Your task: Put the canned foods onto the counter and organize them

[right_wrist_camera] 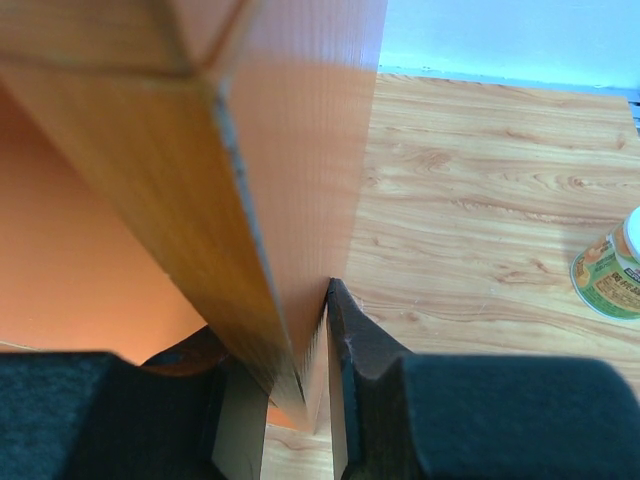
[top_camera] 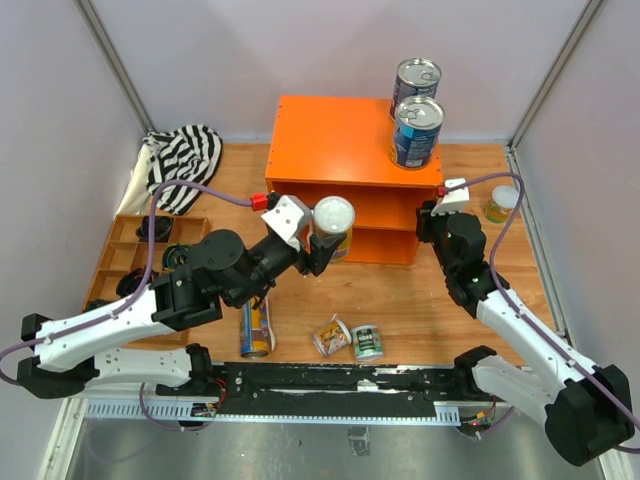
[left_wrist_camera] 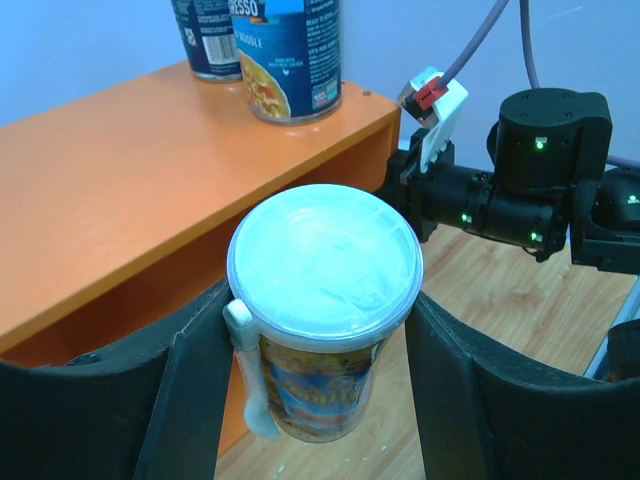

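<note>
My left gripper point(top_camera: 325, 242) is shut on a tall yellow-and-blue can with a white lid point(top_camera: 333, 220), held upright in front of the orange counter point(top_camera: 330, 135), higher than its top. In the left wrist view the can point(left_wrist_camera: 325, 270) sits between both fingers, with the counter top point(left_wrist_camera: 130, 190) behind it. Two wide blue-labelled cans point(top_camera: 416, 132) point(top_camera: 417, 80) stand on the counter top, along its right edge. My right gripper point(top_camera: 432, 215) straddles the counter's right side wall point(right_wrist_camera: 290, 150), fingers closed on its edge.
A second tall can point(top_camera: 256, 330) lies on the table near the front. Two small cans point(top_camera: 332, 336) point(top_camera: 367, 342) lie beside it. A small yellow-labelled can point(top_camera: 502, 204) stands right of the counter. A brown compartment tray point(top_camera: 125, 250) and striped cloth point(top_camera: 185, 155) are at left.
</note>
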`<state>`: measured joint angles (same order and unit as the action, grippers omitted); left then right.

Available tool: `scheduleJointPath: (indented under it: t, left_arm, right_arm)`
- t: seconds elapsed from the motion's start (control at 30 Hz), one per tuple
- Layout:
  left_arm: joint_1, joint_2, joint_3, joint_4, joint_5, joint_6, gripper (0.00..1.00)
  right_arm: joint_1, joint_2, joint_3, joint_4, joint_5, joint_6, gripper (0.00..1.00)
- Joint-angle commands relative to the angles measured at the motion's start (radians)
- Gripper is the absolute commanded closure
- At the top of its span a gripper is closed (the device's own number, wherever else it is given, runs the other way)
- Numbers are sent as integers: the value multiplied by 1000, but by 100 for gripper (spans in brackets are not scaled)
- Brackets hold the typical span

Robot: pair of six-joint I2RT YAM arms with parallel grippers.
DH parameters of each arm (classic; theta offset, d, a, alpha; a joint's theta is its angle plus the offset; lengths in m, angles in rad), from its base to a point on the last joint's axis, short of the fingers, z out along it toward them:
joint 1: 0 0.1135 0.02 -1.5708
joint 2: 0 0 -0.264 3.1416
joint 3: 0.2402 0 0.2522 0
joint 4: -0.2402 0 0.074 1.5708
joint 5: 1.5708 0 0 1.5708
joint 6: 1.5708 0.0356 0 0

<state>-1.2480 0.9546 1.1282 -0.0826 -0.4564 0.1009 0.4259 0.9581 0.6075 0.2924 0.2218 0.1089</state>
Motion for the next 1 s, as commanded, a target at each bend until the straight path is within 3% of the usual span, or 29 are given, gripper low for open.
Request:
scheduleJointPath:
  t: [0.0,0.97]
  left_arm:
    - [-28,28,147,80,-38,62,100]
    - [-31,344,676,-22,-79,265,100]
  right_arm:
    - [39,-75,-10,23,-80,61,99]
    - [60,-153,-3,-73,-93,75,99]
